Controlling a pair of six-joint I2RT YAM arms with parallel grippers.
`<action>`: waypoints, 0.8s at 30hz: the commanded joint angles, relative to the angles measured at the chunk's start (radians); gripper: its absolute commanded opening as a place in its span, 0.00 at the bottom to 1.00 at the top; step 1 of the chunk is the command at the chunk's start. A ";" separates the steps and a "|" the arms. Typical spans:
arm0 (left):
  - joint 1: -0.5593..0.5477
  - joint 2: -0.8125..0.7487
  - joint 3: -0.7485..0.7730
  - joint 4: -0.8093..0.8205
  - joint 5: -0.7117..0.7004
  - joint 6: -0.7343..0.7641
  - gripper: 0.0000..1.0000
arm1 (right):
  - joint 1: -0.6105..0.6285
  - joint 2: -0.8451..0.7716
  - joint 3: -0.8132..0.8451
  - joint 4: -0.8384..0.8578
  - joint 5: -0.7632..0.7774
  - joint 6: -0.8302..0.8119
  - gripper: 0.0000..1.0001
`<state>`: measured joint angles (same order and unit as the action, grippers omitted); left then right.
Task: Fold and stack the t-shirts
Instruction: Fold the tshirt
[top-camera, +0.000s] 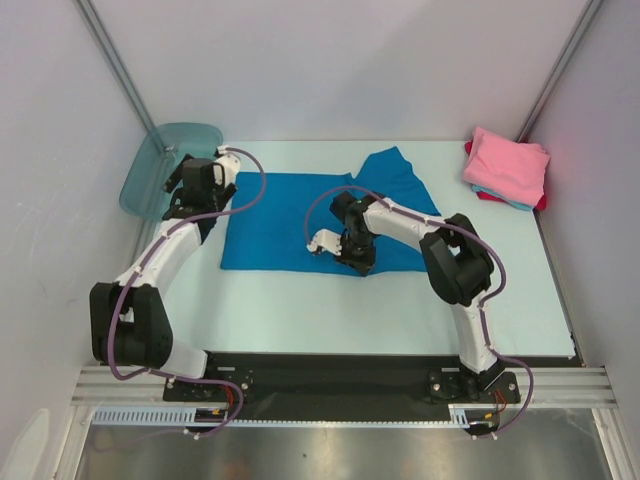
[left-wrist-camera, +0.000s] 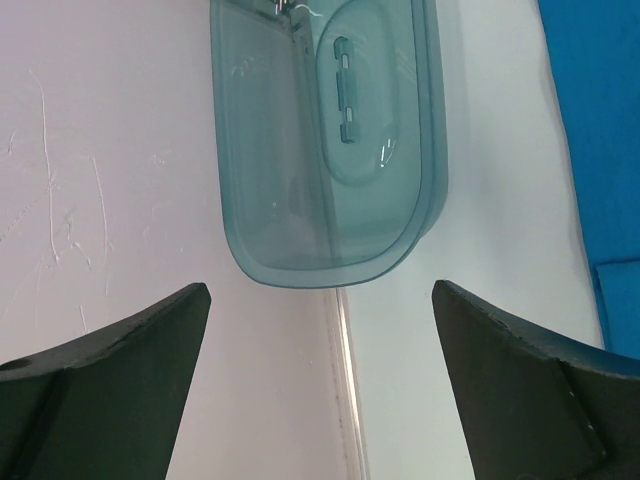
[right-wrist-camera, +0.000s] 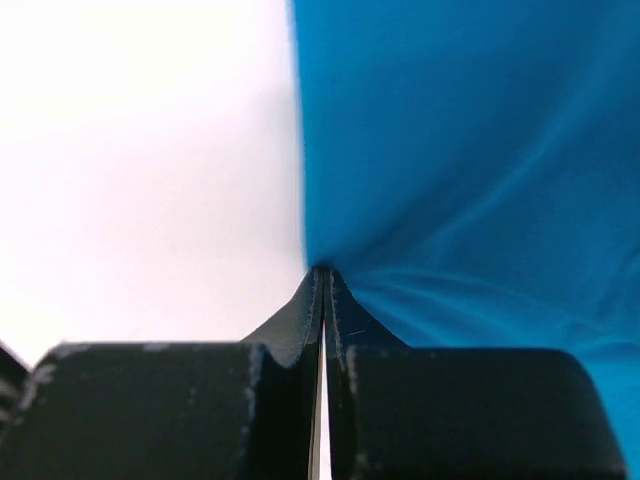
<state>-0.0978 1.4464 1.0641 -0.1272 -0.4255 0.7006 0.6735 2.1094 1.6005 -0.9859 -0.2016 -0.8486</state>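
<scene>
A bright blue t-shirt (top-camera: 300, 225) lies spread on the middle of the table, with one part bunched at the back (top-camera: 395, 170). My right gripper (top-camera: 356, 258) is at the shirt's near edge, shut on the cloth; the right wrist view shows the jaws pinching the blue edge (right-wrist-camera: 322, 275). My left gripper (top-camera: 178, 195) is open and empty at the shirt's left, beside the tub; its fingers (left-wrist-camera: 120, 340) stand wide apart over the table's left border. A folded pink t-shirt (top-camera: 507, 165) tops a stack at the back right, with light blue and red edges under it.
A translucent teal plastic tub (top-camera: 165, 165) leans at the back left corner and also shows in the left wrist view (left-wrist-camera: 330, 150). White walls close in the table on the left, the back and the right. The arm bases sit on the near rail (top-camera: 330, 385).
</scene>
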 joint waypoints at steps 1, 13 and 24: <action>0.007 0.002 0.046 0.027 -0.018 0.005 1.00 | 0.012 -0.065 -0.023 -0.108 -0.053 -0.012 0.00; 0.007 0.028 0.086 0.012 -0.010 -0.009 1.00 | -0.012 -0.077 0.038 -0.122 -0.045 -0.007 0.09; 0.007 0.057 0.105 0.024 -0.015 0.011 1.00 | -0.283 -0.019 0.194 -0.102 0.045 0.034 0.00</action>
<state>-0.0978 1.4952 1.1141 -0.1295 -0.4263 0.7006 0.4675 2.0869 1.7805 -1.0649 -0.1902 -0.8291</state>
